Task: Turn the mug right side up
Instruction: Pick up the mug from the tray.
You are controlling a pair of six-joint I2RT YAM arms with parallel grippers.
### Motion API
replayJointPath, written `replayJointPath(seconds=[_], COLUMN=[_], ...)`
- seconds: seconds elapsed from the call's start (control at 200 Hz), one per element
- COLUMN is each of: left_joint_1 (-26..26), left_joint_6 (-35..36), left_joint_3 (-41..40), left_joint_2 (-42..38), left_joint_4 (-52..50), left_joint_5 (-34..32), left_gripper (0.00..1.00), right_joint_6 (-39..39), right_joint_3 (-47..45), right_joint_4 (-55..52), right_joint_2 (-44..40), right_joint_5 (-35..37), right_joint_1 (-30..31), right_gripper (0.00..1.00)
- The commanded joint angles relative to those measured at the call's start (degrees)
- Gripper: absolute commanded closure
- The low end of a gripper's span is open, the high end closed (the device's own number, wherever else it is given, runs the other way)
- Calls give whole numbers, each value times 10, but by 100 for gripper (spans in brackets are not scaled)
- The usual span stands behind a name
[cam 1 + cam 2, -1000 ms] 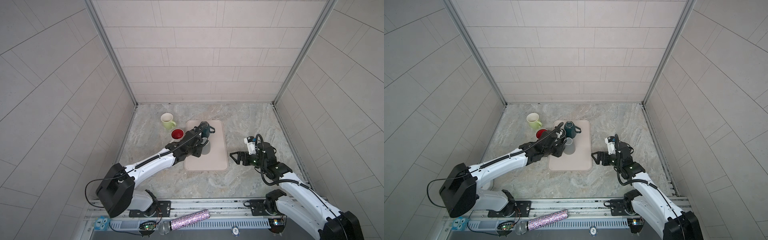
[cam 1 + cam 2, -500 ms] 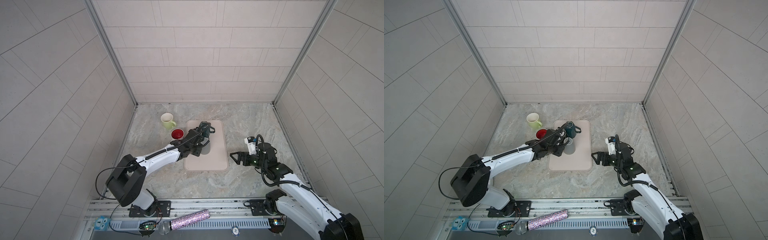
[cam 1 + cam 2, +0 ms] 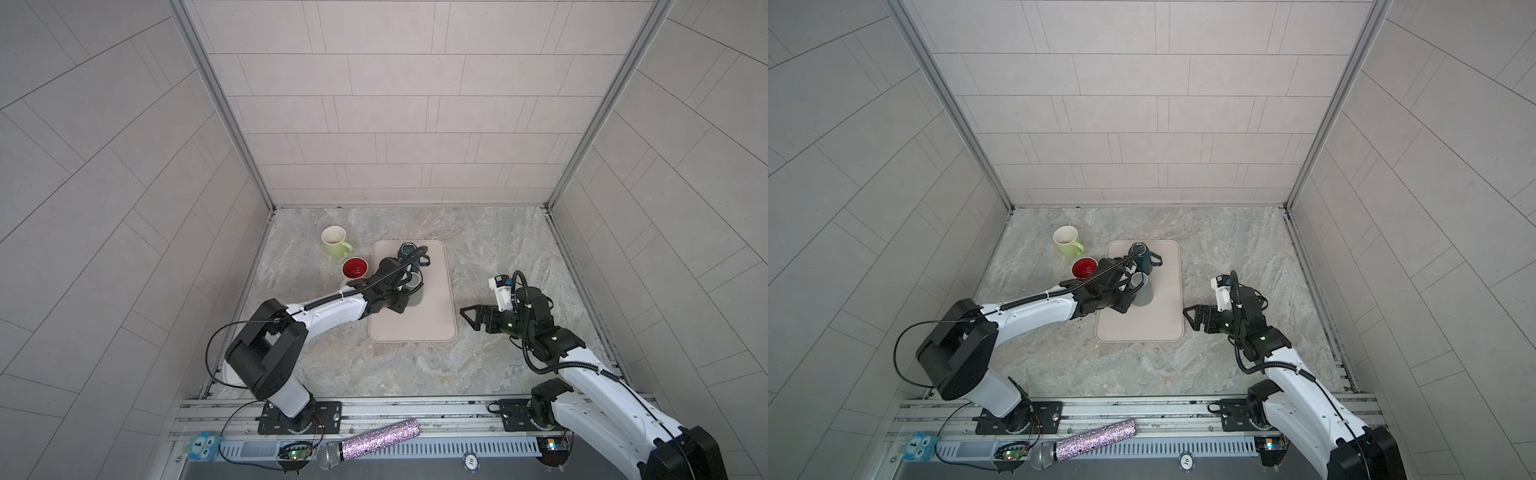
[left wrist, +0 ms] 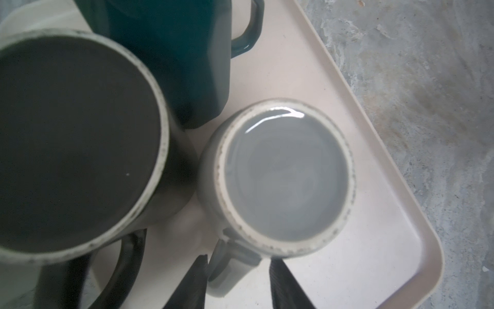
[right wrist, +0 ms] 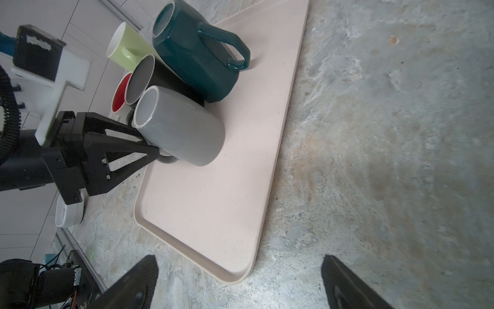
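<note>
Right end effector [image 3: 467, 320] hangs wide over the surface [image 3: 374, 374], just off the tray's [image 3: 432, 324] near right corner. Mid-tray, the grey mug [image 3: 1145, 296] stands upside down. Left end effector [image 4: 236, 263] sits narrow around its handle [image 5: 167, 160]; I cannot tell whether it clamps. Black mug [image 4: 74, 139] stands beside the grey mug, and teal mug [image 3: 1144, 259] at the far edge.

"1" on the owl tag [image 3: 202, 444], "10" on the chip [image 3: 470, 460].

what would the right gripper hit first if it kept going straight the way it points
Probably the near rim of the tray, just ahead of the open right gripper. If it rides above the rim, the upside-down grey mug stands roughly in line beyond; height is hard to judge.
</note>
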Motion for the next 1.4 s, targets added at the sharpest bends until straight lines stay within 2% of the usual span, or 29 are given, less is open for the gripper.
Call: replayJointPath(seconds=[0.0, 0.14, 0.27, 0.741, 0.856, 0.996, 1.111, 1.396], left_joint_1=[0, 0, -1, -19, -20, -20, -20, -21], left_joint_6=[4, -4, -4, -2, -2, -6, -11, -30], left_joint_3=[20, 36, 55, 88, 102, 104, 105, 86], left_joint_2=[5, 20, 35, 68, 78, 70, 61, 16], left_joint_4=[16, 8, -13, -48, -58, -59, -55, -9], left_joint_5=[15, 12, 5, -68, -71, -72, -69, -31], left_gripper=[62, 70, 74, 72, 86, 97, 100, 100], right_joint_6=[3, 3, 10, 17, 16, 20, 37, 72], right_joint_3=[-4, -4, -7, -14, -15, -16, -23, -30], right_joint_4=[2, 4, 10, 21, 20, 27, 54, 98], right_joint_2=[-4, -2, -5, -4, -6, -9, -4, -3], right_joint_5=[8, 9, 6, 2, 2, -5, -19, -30], right_joint_1=[-2, -1, -2, -1, -1, -1, 0, 15], right_gripper=[3, 3, 3, 3, 3, 3, 4, 4])
